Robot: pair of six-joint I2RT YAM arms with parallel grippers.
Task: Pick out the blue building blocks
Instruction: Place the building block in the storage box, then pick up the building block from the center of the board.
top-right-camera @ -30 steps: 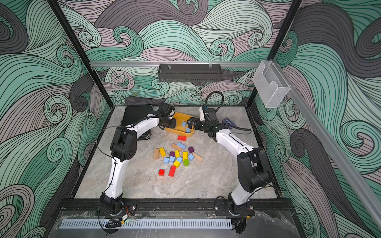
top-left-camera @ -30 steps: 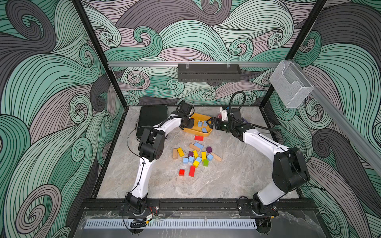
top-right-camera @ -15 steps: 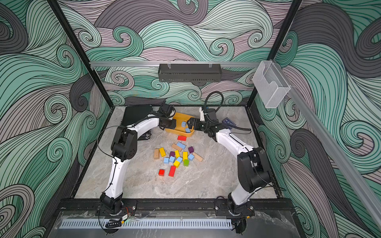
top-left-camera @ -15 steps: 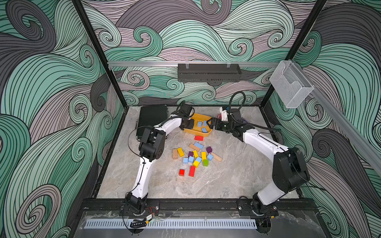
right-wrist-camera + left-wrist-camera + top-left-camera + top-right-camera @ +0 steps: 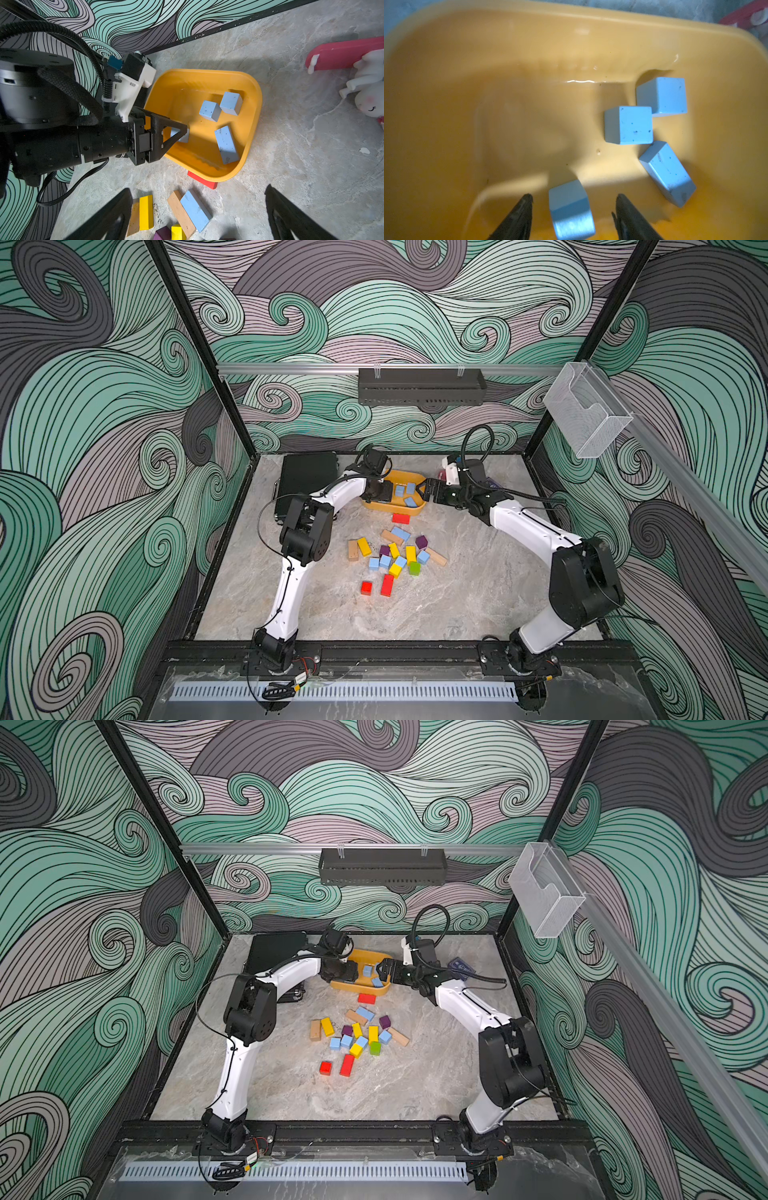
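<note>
**Entry 1, far left corner of the marble-patterned table (image 5: 478, 605).** We listed a black case (image 5: 307, 477) lying flat. It has no part in the job.

**Entry 2, left gripper (image 5: 574, 196).** It sat low inside the yellow tray (image 5: 409, 511), which stood by the table's far edge. Its jaws were parted to a middling gap. One blue cube (image 5: 571, 209) lay between them with clear space on either side, so it gripped nothing.

**Entry 3, tray contents.** Besides that cube, the tray held a pair of cubes (image 5: 209, 110) touching each other and a long blue brick (image 5: 226, 145) close to the tray's wall.

**Entry 4, mid-table.**
- A mixed pile (image 5: 395, 556) held red, yellow, purple, green and bare-wood pieces.
- Five blue building blocks lay in it.
  - A loose blue brick (image 5: 401, 533) touched a wooden brick (image 5: 180, 212).
  - Four loose blue cubes (image 5: 385, 561) were packed against yellow and green neighbours.
- A red brick (image 5: 401, 517) lay just beside the tray's near wall.

**Entry 5, right gripper (image 5: 197, 188).** Its jaws were spread wide and empty. It hovered off the tray's right end, with the loose blue brick before it.

**Entry 6, far right.** We listed a navy packet (image 5: 461, 967) and a white plush toy (image 5: 369, 97).

**Assessment.**
- We judged the step in hand to be the drop-off of a cube into the tray, with the sort nearly half done.
- The left arm would need to rise clear of the tray wall before heading for the pile.
- The packed cubes call for a narrow, straight-down approach.
- The loose brick looked the easier pick, and the right gripper was well placed for it.
</note>
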